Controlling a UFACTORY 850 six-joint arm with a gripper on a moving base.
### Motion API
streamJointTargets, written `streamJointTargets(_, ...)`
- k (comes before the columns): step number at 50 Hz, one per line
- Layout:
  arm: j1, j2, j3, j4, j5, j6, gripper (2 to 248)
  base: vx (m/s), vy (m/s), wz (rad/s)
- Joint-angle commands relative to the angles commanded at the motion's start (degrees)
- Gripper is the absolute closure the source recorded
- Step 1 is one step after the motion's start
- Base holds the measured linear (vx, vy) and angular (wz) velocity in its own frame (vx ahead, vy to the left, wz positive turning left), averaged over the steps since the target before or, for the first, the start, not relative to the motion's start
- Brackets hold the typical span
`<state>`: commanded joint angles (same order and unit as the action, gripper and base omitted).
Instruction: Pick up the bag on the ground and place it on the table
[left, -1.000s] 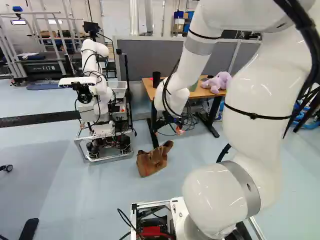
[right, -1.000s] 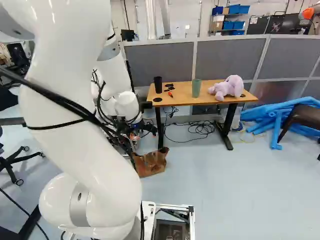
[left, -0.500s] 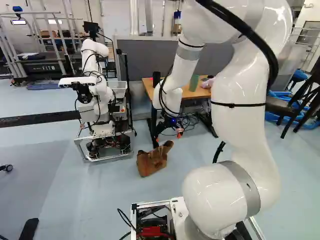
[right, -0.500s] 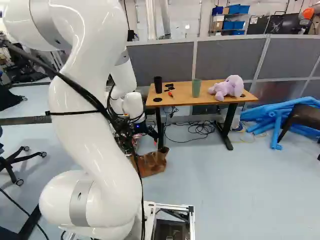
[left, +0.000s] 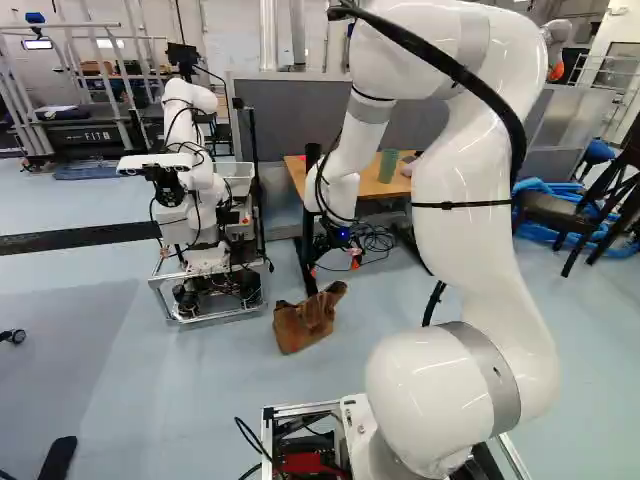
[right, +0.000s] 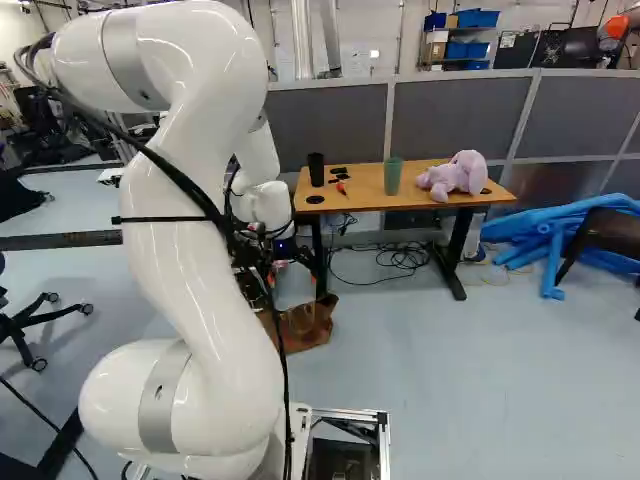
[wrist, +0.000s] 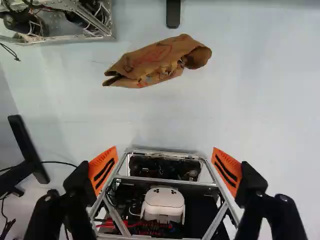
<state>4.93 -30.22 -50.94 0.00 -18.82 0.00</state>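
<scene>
The bag (left: 304, 322) lies slumped on the floor (left: 200, 390), just on my side of the bench (right: 358, 199), near the foot (wrist: 173, 14) of its left leg. My gripper (wrist: 165, 167) is spread wide with nothing between its pads (wrist: 103, 170), held above the floor on my side of the bench.

The bag looks like crumpled brown paper: soft-walled, probably light unless something sits inside, and quick to fold or tear if I squeeze or drag it. I can't tell what it holds. Its long side runs roughly along the line between my two fingers, so I'd turn the wrist about a quarter and take it across the narrow middle, low enough to catch both walls. A pinch on the loose end might just crease and slip out.

The step now, I judge, is lining up and going down, minding the bench's foot and another robot (left: 205, 240) left of the bench. Later, I'd aim for the bench's front edge, clear of the green cup (right: 393, 176) and toy (right: 455, 177).
</scene>
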Motion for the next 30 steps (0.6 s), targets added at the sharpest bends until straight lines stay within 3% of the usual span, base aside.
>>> streamJointTargets(30, -0.3, -11.15, -11.31, 0.0, 0.0, 0.0, 3, 0.0, 0.0, 0.0)
